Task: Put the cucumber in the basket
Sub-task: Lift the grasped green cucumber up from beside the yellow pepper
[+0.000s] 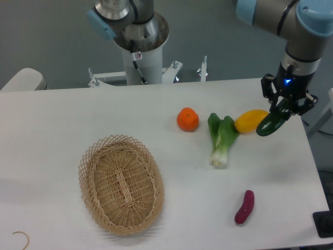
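**Cucumber held at the far right, basket yet to be reached**

The cucumber [271,123] is seen pinched in the tool [283,108] at the right side of the tabletop [62,120]. It hangs tilted, its lower end pointing down and to the left, just beside a yellow fruit [250,120]; whether it touches that fruit or is lifted clear of the surface cannot be told from this view. The fingers are pressed against the upper part of the cucumber, so the grasp appears to be made.

The basket [121,184] lies well apart from it, at the lower left of the tabletop, and nothing is seen inside. Between the two lie an orange [188,119] and a leafy bok choy [222,138]; a small purple vegetable [244,207] rests nearer the front edge.

The step in hand is judged to be the carry: the pick-up seems done and the transfer is not yet made. For the next move, enough height would be needed for the hanging end to pass over the bok choy and the orange, followed by a long travel to the left and towards the front. The cucumber would then have to be lowered along the long axis of the oval basket and the fingers spread only once it is within the rim.
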